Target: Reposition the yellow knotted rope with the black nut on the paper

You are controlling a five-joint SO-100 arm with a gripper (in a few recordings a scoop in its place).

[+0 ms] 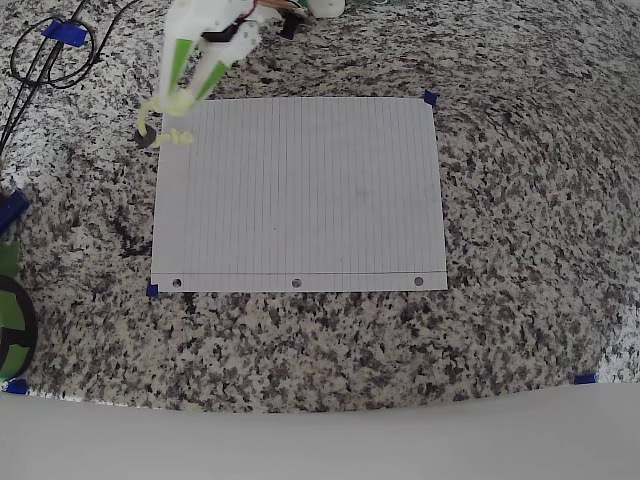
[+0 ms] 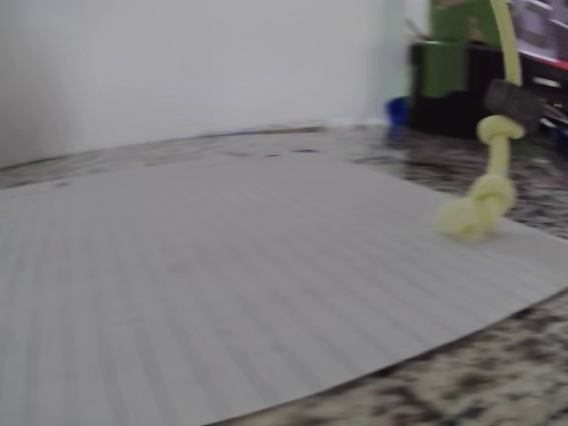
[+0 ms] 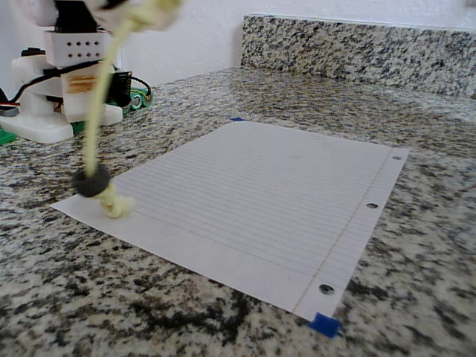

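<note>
The white lined paper lies flat on the granite counter, its punched holes along the near edge in the overhead view. My gripper hovers over the paper's far left corner, its green fingers shut on the upper part of the yellow knotted rope. The rope hangs straight down, with the black nut threaded just above the lower knot. That frayed knot touches the paper at its corner. In the wrist view the rope dangles at the right with the nut above two knots.
Blue tape bits mark the paper's corners. Black cables loop at the far left. A green and black object sits at the left edge. The arm's white base stands behind the paper. A granite backsplash borders the counter.
</note>
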